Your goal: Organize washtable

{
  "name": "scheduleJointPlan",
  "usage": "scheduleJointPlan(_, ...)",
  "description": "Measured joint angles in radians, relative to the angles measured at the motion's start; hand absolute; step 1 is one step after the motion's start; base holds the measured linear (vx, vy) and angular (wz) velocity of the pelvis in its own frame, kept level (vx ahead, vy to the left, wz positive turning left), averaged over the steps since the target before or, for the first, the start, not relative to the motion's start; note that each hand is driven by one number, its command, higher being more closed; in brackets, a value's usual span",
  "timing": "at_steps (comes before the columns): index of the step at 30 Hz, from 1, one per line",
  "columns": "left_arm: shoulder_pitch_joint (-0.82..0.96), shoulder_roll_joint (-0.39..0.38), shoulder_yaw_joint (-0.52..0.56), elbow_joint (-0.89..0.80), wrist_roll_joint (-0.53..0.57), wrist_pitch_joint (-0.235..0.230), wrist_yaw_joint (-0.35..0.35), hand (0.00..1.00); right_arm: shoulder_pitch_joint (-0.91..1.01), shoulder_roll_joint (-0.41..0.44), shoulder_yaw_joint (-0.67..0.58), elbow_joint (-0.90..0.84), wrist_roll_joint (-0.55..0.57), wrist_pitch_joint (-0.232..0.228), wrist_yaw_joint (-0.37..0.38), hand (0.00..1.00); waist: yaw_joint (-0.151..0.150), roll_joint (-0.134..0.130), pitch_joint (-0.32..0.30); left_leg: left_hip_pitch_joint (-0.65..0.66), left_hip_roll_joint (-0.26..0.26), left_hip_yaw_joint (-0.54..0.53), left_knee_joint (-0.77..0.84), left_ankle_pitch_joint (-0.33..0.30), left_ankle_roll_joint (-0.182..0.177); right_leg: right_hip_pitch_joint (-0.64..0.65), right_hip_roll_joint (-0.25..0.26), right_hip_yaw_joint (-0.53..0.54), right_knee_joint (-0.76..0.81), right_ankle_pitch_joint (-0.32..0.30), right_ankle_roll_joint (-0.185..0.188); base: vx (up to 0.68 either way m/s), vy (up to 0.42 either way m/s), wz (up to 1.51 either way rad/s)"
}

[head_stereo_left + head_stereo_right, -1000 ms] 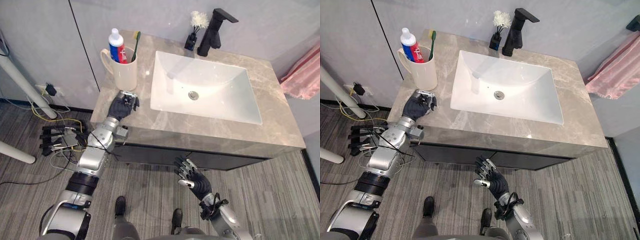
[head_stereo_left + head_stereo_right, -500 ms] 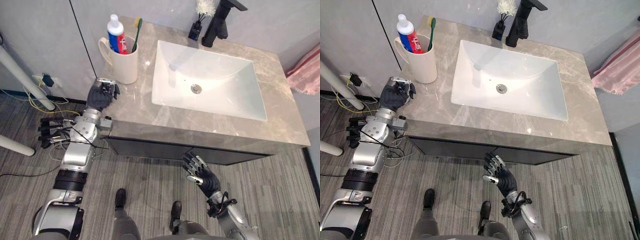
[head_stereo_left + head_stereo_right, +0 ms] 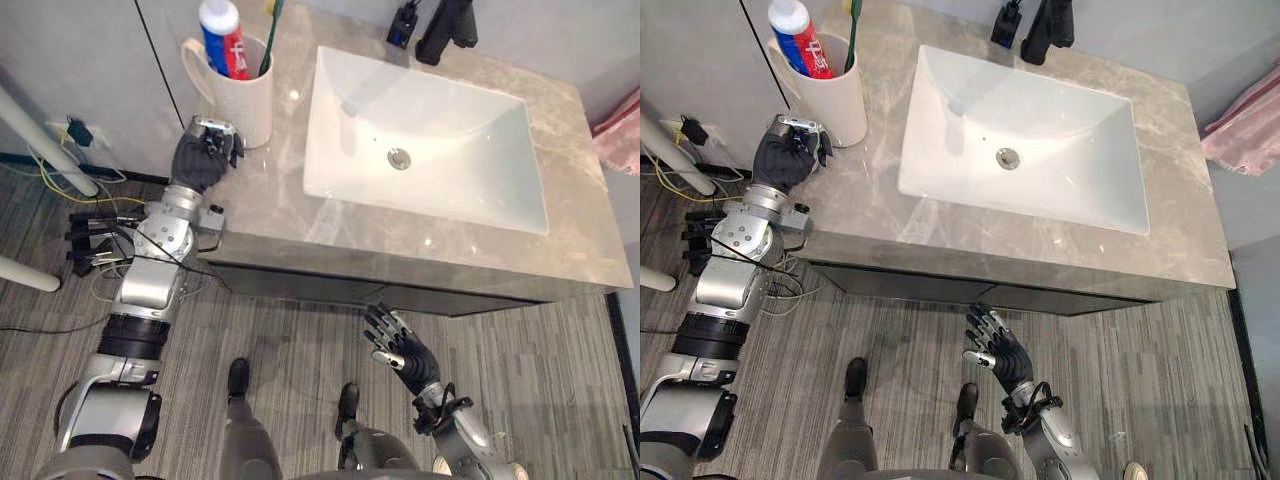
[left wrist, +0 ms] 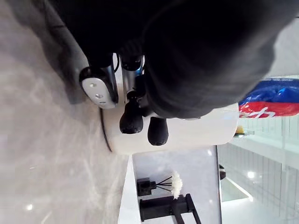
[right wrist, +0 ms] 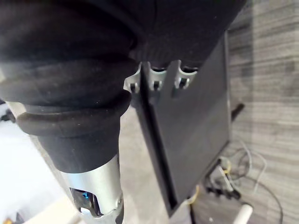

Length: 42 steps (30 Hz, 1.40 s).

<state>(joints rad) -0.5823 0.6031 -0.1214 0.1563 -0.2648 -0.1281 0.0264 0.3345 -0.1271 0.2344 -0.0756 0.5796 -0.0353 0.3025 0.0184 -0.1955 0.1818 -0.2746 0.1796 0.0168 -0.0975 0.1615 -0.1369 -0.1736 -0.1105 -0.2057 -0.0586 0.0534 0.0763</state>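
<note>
Left hand (image 3: 203, 158): moved since a second ago, off the stone in front of the cup and out to the desk's left edge; the head camera has shifted too.
Left fingers (image 4: 132, 119): clenched, dark tips turned in, nothing held; just beside the cup's base — contact cannot be told.
Desk (image 3: 330, 240): grey veined stone slab, polished, small glints of light; dark cabinet (image 3: 330, 295) front below.
Cup (image 3: 240, 95): white, cylindrical, smooth, loop handle on the side away from the basin; upright at the desk's back left corner.
Cup contents: toothpaste tube (image 3: 222, 35) in blue, red and white, white cap up; green toothbrush (image 3: 268, 35) leaning on the rim.
Basin (image 3: 470, 120): white, rectangular, glossy, sunk in the desk; round metal drain (image 3: 399, 158).
Back edge: black tap (image 3: 445, 25); small black bottle (image 4: 144, 185) beside it, holding thin sticks and a white tuft.
Right hand (image 3: 405, 352): low before the cabinet, over the grey plank floor (image 3: 560, 350) — fingers released and spread.
</note>
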Motion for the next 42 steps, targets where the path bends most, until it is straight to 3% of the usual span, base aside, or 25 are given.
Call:
scheduleJointPlan(4, -0.049, 0.017, -0.033, 0.003, 0.000, 0.001, 0.021, 1.00, -0.007, 0.000, 0.012, 0.000, 0.000, 0.000, -0.002, 0.00, 0.003, -0.027, 0.011, -0.011, 0.002, -0.001, -0.005, 0.000, -0.011, -0.011, 0.002, -0.001, -0.012, 0.001, -0.004, -0.05, 0.005, 0.01)
scheduleJointPlan(16, -0.187, 0.031, -0.096, 0.033, -0.009, -0.002, 0.049, 1.00, -0.018, 0.005, 0.020, -0.002, 0.000, 0.000, -0.003, 0.00, 0.026, -0.069, 0.015, -0.079, 0.016, -0.012, -0.005, 0.028, -0.019, -0.079, 0.018, 0.001, -0.012, 0.024, -0.029, -0.04, -0.004, -0.02)
scheduleJointPlan(26, -0.312, 0.072, -0.155, 0.115, -0.039, 0.003, 0.063, 1.00, -0.023, 0.014, 0.062, -0.006, 0.000, -0.006, -0.003, 0.00, 0.019, -0.112, 0.019, -0.110, 0.015, -0.013, -0.006, 0.035, -0.020, -0.113, 0.018, 0.013, -0.013, 0.035, -0.045, -0.05, 0.002, -0.02)
scheduleJointPlan(31, -0.327, 0.092, -0.176, 0.131, -0.036, 0.013, 0.062, 1.00, -0.022, 0.015, 0.063, -0.010, 0.000, -0.006, -0.002, 0.00, -0.002, -0.116, 0.018, -0.112, 0.007, -0.012, -0.006, 0.034, -0.019, -0.113, 0.005, 0.015, -0.015, 0.041, -0.055, -0.03, 0.010, 0.02)
scheduleJointPlan(38, -0.356, 0.115, -0.203, 0.141, -0.035, 0.020, 0.046, 1.00, -0.022, 0.022, 0.085, -0.010, 0.000, -0.006, -0.002, 0.00, -0.001, -0.117, 0.018, -0.112, 0.005, -0.012, -0.005, 0.034, -0.019, -0.111, 0.006, 0.015, -0.030, 0.062, -0.085, 0.00, -0.003, 0.00)
scheduleJointPlan(42, -0.471, 0.154, -0.202, 0.169, -0.035, 0.020, 0.038, 1.00, -0.022, 0.022, 0.087, -0.009, 0.000, -0.004, -0.001, 0.00, -0.011, -0.118, 0.017, -0.096, 0.001, -0.011, -0.005, 0.050, -0.012, -0.098, 0.007, 0.016, -0.030, 0.064, -0.087, 0.00, -0.021, -0.14)
